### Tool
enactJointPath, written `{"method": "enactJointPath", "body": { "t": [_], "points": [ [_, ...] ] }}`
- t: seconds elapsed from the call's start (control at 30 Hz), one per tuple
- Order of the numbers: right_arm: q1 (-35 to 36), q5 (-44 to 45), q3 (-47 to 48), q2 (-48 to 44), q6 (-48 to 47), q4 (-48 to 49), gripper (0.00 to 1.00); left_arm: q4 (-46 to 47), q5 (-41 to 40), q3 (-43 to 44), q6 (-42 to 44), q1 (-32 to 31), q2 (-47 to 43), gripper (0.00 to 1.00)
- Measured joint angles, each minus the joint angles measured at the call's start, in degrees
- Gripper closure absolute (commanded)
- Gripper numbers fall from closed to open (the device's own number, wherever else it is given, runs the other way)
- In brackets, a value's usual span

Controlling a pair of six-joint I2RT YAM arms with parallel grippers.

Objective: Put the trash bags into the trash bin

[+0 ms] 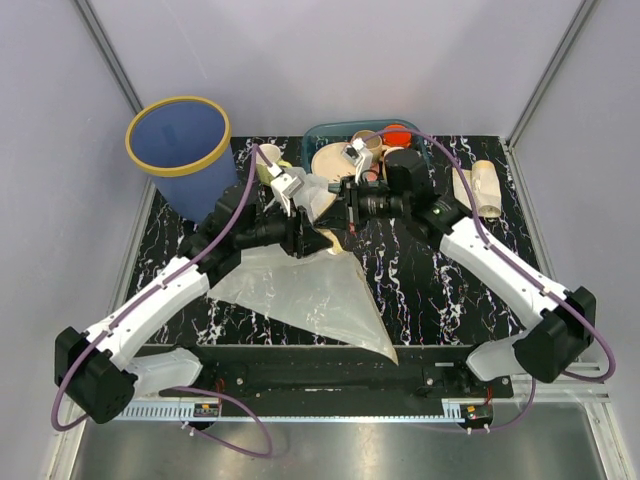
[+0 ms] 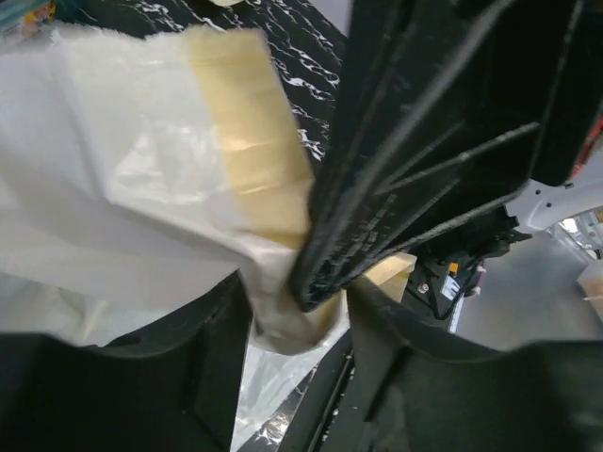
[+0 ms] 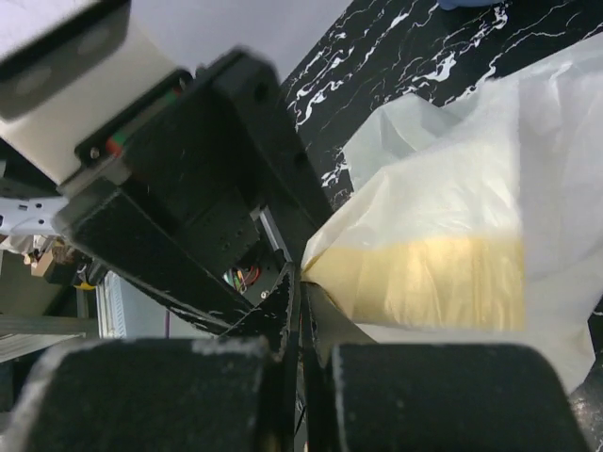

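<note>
The large trash bag (image 1: 310, 295), a thin cream translucent sack, lies spread across the middle of the table with its far corner lifted. My right gripper (image 1: 338, 212) (image 3: 303, 301) is shut on that corner's edge; the yellowish folded film (image 3: 424, 282) fans out from its jaws. My left gripper (image 1: 312, 232) (image 2: 297, 320) meets it from the left, open, with the bag (image 2: 170, 188) and the right gripper's black fingertips between its spread jaws. The blue, yellow-rimmed trash bin (image 1: 178, 150) stands upright at the far left. A small pale bundle (image 1: 484, 188) lies at the far right.
A teal dish basket (image 1: 325, 132) at the back centre holds a cream plate (image 1: 333, 160), mugs and a red item. A pale mug (image 1: 268, 160) stands between the bin and the basket. Grey walls close the back and both sides.
</note>
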Motion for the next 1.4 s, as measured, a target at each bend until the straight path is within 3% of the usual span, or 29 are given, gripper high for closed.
{"method": "enactJointPath", "body": {
  "t": [0.03, 0.07, 0.1, 0.13, 0.17, 0.27, 0.43, 0.67, 1.07, 1.1, 1.17, 1.2, 1.23, 1.27, 1.37, 1.4],
  "points": [
    [0.24, 0.28, 0.5, 0.68, 0.33, 0.28, 1.0, 0.83, 0.04, -0.61, -0.55, 0.07, -0.15, 0.72],
    [0.39, 0.35, 1.25, 1.55, 0.57, 0.44, 1.0, 1.51, 0.11, -1.31, -1.03, 0.28, -0.39, 0.92],
    [0.39, 0.81, 2.23, 2.47, 0.83, 0.61, 1.0, 2.12, 0.76, -1.88, -1.53, 0.72, -0.59, 1.0],
    [0.39, 1.14, 3.04, 3.15, 0.98, 0.66, 0.95, 2.64, 1.6, -2.62, -1.92, 1.66, -0.92, 1.0],
    [0.39, 1.31, 3.67, 3.58, 1.03, 0.81, 0.66, 3.08, 2.23, -3.17, -2.67, 2.89, -1.22, 1.0],
    [0.46, 1.31, 5.16, 4.13, 1.05, 0.68, 0.31, 5.62, 5.33, -4.48, -4.79, 7.89, -2.19, 1.0],
    [-0.09, -0.46, 8.09, 3.8, -3.13, -1.57, 0.2, 6.12, 11.17, -4.92, -5.95, 14.53, -3.1, 1.0],
    [-0.28, -3.3, 2.16, -3.56, -13.86, -10.56, 0.16, 5.62, 16.83, -4.17, -6.97, 14.8, -2.89, 1.0],
    [2.67, -1.99, 1.16, 3.54, -22.97, -16.63, 0.31, 5.03, 18.93, -2.69, -10.19, 14.82, -0.81, 1.0],
    [3.04, -1.75, 1.29, 4.04, -23.02, -16.65, 0.48, 5.03, 18.95, -2.67, -10.56, 14.82, -0.63, 1.0],
    [3.69, -1.33, 2.01, 5.53, -23.26, -16.65, 0.7, 5.11, 19.1, -2.67, -11.3, 14.82, -0.31, 1.0],
    [3.78, -1.2, 2.43, 6.08, -23.5, -16.72, 0.88, 5.16, 19.12, -2.67, -11.61, 14.82, -0.2, 1.0],
    [3.8, -1.22, 2.8, 6.6, -23.28, -16.63, 0.98, 5.2, 19.15, -2.67, -11.89, 14.82, -0.11, 1.0],
    [3.8, -1.07, 3.02, 6.88, -23.39, -16.57, 1.0, 5.09, 19.08, -2.67, -12.0, 14.82, -0.04, 1.0],
    [3.8, -0.85, 3.06, 6.84, -23.74, -16.65, 1.0, 3.41, 18.58, -2.05, -11.15, 15.04, 0.28, 0.69],
    [3.8, -1.05, 3.06, 6.75, -23.87, -16.65, 1.0, 2.67, 18.14, -1.7, -10.6, 15.26, 0.37, 0.52]
  ]
}}
